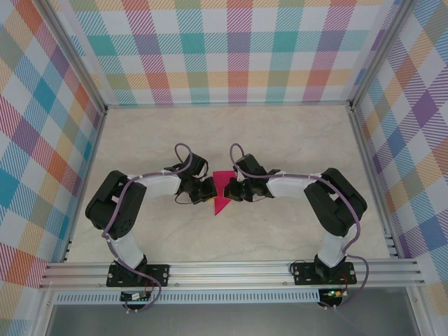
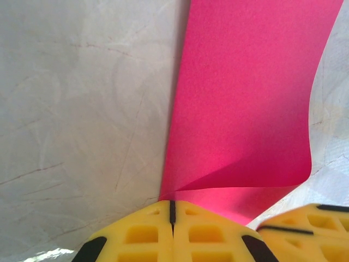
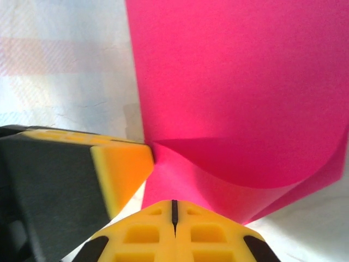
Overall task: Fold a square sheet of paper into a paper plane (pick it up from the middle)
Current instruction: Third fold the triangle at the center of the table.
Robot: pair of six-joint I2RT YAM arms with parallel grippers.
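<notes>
overhead: paper point(image 1: 222, 199) sides hidden under left gripper point(image 1: 208, 190) and right gripper point(image 1: 235, 190); fingertips too small to read | left wrist: paper cut off by top edge; own fingers point(image 2: 158, 215) cut off by bottom edge | right wrist: paper cut off at top and right; left gripper's body blurred, cut off by left edge

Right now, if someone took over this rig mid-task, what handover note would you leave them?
Left tool: shut, tip against the pink sheet; whether it pinches or only presses, I cannot tell.
Right tool: shut, tip against the same sheet from the other side.
The pink sheet lies on the table between the arms, partly folded, its near end pointed, one part curling up.
Done: early folds.
Left: flatten the curl, finish the plane.
</notes>
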